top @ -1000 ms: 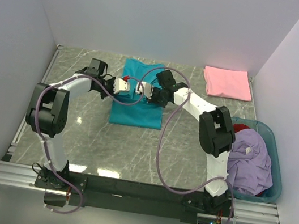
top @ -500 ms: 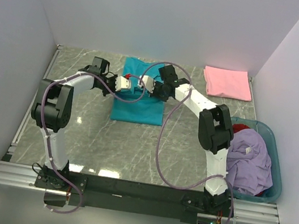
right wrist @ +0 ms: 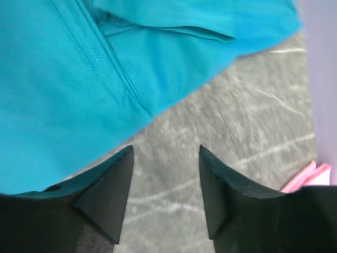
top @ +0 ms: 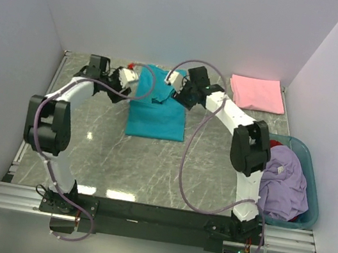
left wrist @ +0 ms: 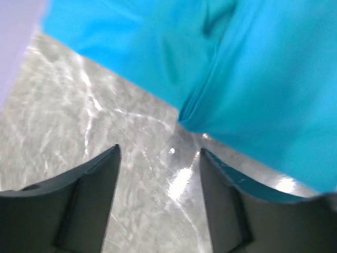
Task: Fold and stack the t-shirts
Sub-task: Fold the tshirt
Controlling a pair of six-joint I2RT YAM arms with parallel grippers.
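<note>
A teal t-shirt (top: 157, 113) lies folded flat at the back middle of the table. My left gripper (top: 132, 77) hovers open by the middle of its left edge. In the left wrist view the jaws (left wrist: 159, 153) stand apart over bare marble, with the teal t-shirt (left wrist: 253, 79) just beyond them. My right gripper (top: 172, 80) is open by the middle of the shirt's right edge. Its jaws (right wrist: 166, 150) frame bare table beside the teal cloth (right wrist: 63, 79). A pink t-shirt (top: 257, 93) lies folded at the back right. A lavender t-shirt (top: 284, 183) and a red one (top: 272, 144) sit crumpled in the basket.
The teal plastic basket (top: 315, 193) stands at the right edge of the table. White walls close in the left, back and right sides. A pink edge (right wrist: 308, 176) shows at the right wrist view's lower right. Marble table (top: 131, 159) lies bare in front of the teal shirt.
Both grippers were shut over the middle of the teal shirt. They moved toward the back, opened, let go of the cloth and spread apart to its left and right edges.
</note>
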